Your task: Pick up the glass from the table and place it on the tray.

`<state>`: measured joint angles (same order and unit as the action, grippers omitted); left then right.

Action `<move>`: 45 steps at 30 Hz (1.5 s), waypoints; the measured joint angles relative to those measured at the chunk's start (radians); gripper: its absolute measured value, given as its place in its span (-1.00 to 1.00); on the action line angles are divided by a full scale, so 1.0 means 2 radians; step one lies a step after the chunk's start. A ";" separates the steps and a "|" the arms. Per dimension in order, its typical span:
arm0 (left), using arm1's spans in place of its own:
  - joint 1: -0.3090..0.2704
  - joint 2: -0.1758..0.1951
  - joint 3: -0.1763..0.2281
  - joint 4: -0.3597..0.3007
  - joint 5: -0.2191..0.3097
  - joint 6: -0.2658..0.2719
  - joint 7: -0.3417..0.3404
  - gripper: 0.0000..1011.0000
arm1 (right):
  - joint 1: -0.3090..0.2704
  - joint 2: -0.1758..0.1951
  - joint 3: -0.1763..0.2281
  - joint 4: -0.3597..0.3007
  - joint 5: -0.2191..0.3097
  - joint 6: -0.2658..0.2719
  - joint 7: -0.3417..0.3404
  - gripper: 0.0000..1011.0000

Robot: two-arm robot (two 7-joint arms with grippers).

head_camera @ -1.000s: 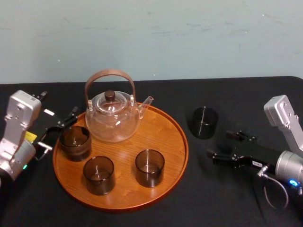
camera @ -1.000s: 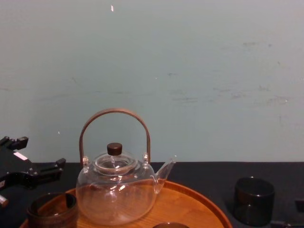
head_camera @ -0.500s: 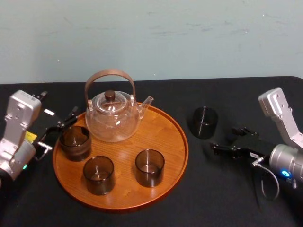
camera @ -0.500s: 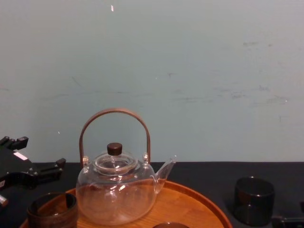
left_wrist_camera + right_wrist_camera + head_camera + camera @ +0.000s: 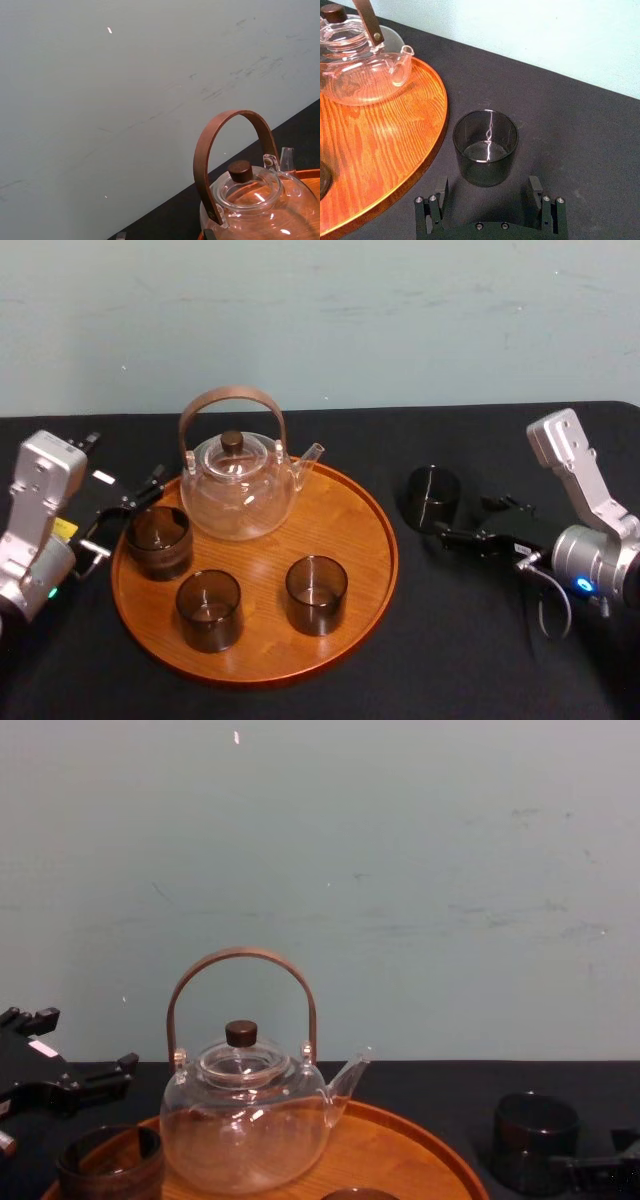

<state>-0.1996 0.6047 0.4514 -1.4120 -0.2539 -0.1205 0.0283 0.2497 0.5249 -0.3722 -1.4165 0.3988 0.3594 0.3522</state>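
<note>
The dark smoky glass (image 5: 432, 498) stands upright on the black table, just right of the tray (image 5: 385, 540), a round orange-brown wooden one with a low rim. My right gripper (image 5: 470, 517) is open and low over the table, right next to the glass on its right. In the right wrist view the glass (image 5: 485, 147) sits just ahead of the right gripper (image 5: 488, 187), with one finger off each side of its base and neither touching it. The chest view shows the glass (image 5: 535, 1138) with a finger (image 5: 600, 1166) beside it. My left gripper (image 5: 125, 515) rests open at the tray's left edge.
On the tray stand a clear glass teapot (image 5: 238, 485) with a brown hoop handle and three more dark glasses (image 5: 158, 540) (image 5: 209, 609) (image 5: 316, 594). The tray's right part (image 5: 380, 150) is bare wood. A pale wall rises behind the table.
My right gripper has moved forward and left across the table, closing in on the glass, still open. The glass, tray and left arm have not moved.
</note>
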 joint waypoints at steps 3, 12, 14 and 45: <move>0.000 0.000 0.000 0.000 0.000 0.000 0.000 0.98 | 0.011 -0.006 -0.002 0.012 -0.005 0.002 0.004 0.98; 0.000 0.000 0.000 0.000 0.000 0.000 0.000 0.98 | 0.036 -0.021 -0.010 0.040 -0.020 0.003 0.016 0.98; 0.000 0.000 0.000 0.000 0.000 0.000 0.000 0.98 | 0.040 -0.024 -0.012 0.047 -0.024 0.003 0.019 0.98; 0.000 0.000 0.000 0.000 0.000 0.000 0.000 0.98 | 0.082 -0.057 -0.020 0.095 -0.054 0.001 0.032 0.98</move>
<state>-0.1995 0.6047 0.4514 -1.4120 -0.2539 -0.1205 0.0283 0.4145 0.4109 -0.4113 -1.2265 0.2904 0.3608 0.4155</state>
